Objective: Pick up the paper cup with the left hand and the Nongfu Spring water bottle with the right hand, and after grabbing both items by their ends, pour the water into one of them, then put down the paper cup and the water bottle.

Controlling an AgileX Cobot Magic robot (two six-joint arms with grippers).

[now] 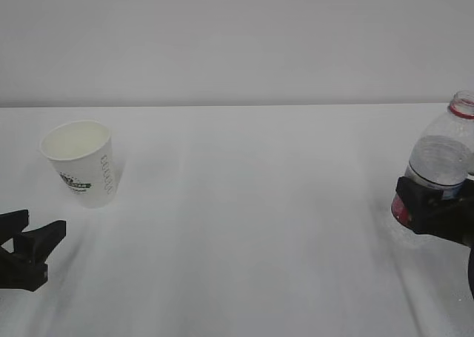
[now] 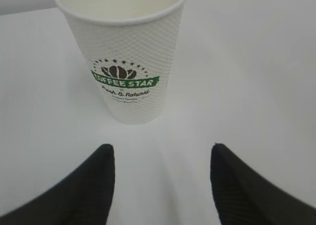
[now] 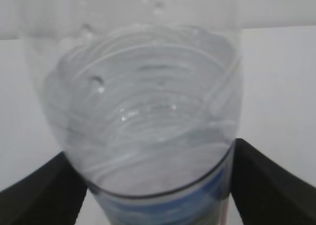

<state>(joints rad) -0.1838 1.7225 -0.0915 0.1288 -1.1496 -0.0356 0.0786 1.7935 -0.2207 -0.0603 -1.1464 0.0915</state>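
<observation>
Bracketing the Nongfu Spring water bottle (image 3: 148, 116), the right hand (image 3: 158, 185) has a black finger on either side of the clear ribbed body, level with the label. In the right wrist view small gaps show between fingers and plastic, so this hand reads as spread around the bottle, not yet clamped on it. The bottle (image 1: 444, 159) stands upright on the white worktop (image 1: 252, 218) at the far right, its red neck ring on top with no cap in sight, and the water (image 1: 441, 163) reaches roughly to its shoulder.

Well apart on the other side, the left hand (image 1: 29, 241) hovers low with its fingers parted and nothing between them. The paper cup (image 2: 126, 52) stands upright just ahead of it, in line with the gap, green logo facing the wrist camera.

By my reading the pick-up step is in hand, with neither item lifted. Next, the right hand needs to close firmly on the bottle; the left needs to advance until its fingers flank the cup, then squeeze gently so the thin wall does not crush.
</observation>
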